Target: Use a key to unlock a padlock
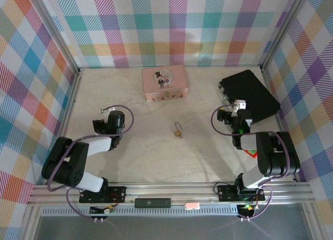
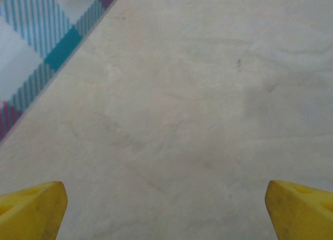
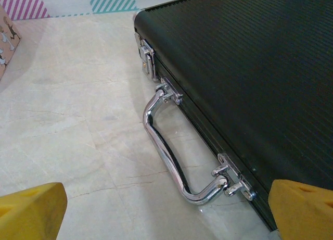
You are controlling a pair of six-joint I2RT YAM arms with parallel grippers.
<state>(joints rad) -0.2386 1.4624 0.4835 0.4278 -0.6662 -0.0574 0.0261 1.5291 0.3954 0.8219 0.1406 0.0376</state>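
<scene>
Checked pastel walls (image 1: 177,26) box in a pale, marble-look surface (image 1: 156,162), and right at its middle lies the tiny brass-gold padlock with its thin silvery shackle (image 1: 178,130), flat on the top and well apart from both arms. Whether a key sits with it is too small to tell. Beyond it, toward the back wall, rests a pink rectangular tin with a cartoon picture (image 1: 165,83). The left hand (image 2: 166,211) hangs released over bare surface, yellow fingertips (image 2: 34,209) spread wide, nothing between them. The right hand (image 3: 166,214) is released too and empty, poised just beside a black ribbed case (image 3: 250,68) with a curved chrome handle (image 3: 166,146). Trouble spots from here, as I judge it: that handle is near enough to snag a fingertip as the right arm swings inward, and a lock this small on so smooth a top could skid away from an off-centre pinch. Both arms heading for the same spot could also crowd each other.
</scene>
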